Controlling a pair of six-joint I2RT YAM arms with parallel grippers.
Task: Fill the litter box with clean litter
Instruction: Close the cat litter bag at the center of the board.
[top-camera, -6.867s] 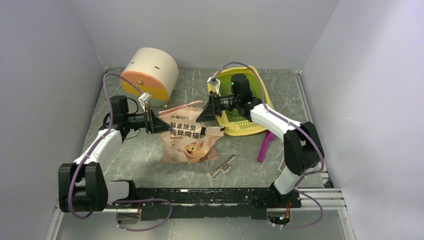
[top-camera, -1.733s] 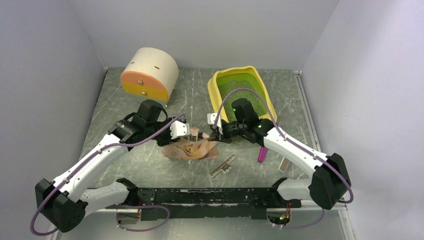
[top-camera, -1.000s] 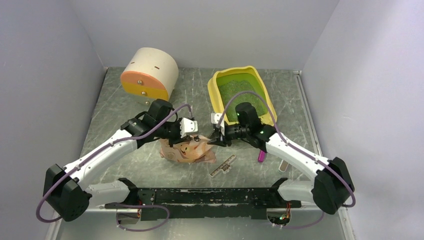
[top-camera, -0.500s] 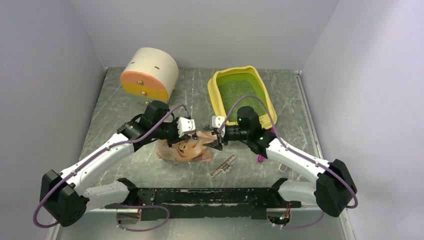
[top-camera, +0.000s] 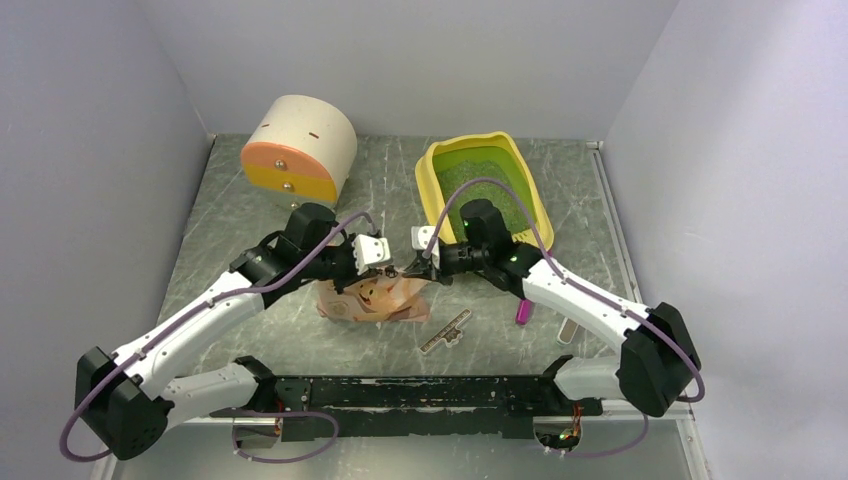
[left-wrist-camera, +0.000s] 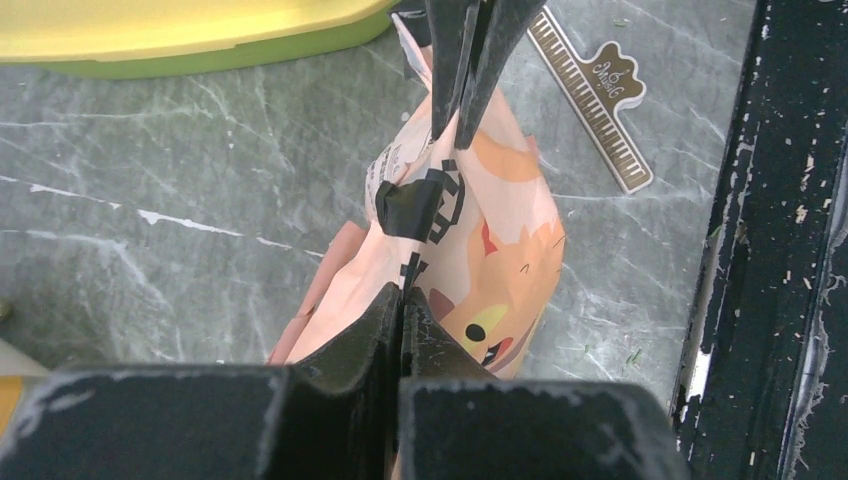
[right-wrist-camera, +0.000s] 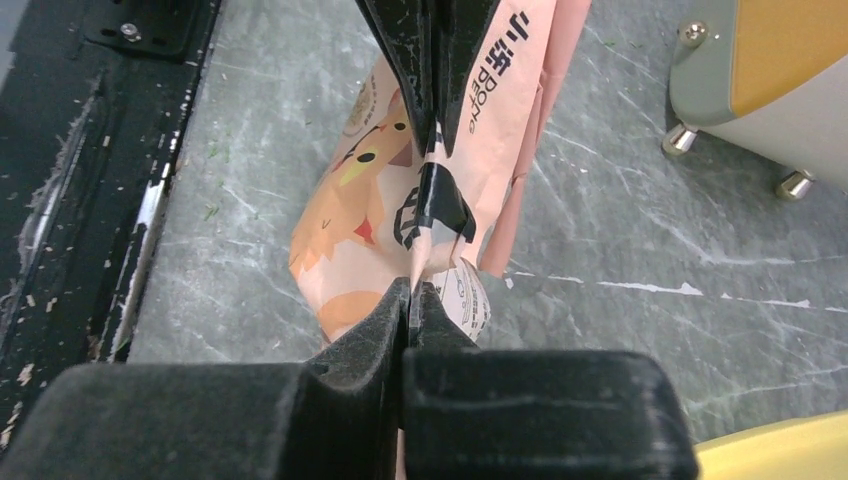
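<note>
The left fingers (left-wrist-camera: 398, 302) and the right fingers (right-wrist-camera: 411, 300) are both closed on the top edge of the pink bag (top-camera: 375, 300), with their tips almost meeting. The bottom of the bag rests on the surface (top-camera: 380, 170). The litter box (top-camera: 427, 180) lies behind the right arm and holds clean litter (top-camera: 492, 165). A purple cable (top-camera: 470, 183) crosses over it. A cream container (top-camera: 298, 150) stands at the back left. A clip (top-camera: 447, 331) and a magenta scoop (top-camera: 524, 309) lie nearby.

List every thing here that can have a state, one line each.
litter box, upright, litter inside.
clean litter, loose layer in the box.
left hand, shut on the bag.
right hand, shut on the bag.
bag, crumpled, top edge pinched.
clip, off the bag, flat on the table.
scoop, lying on the table, unheld.
cylindrical container, untouched, far left.
</note>
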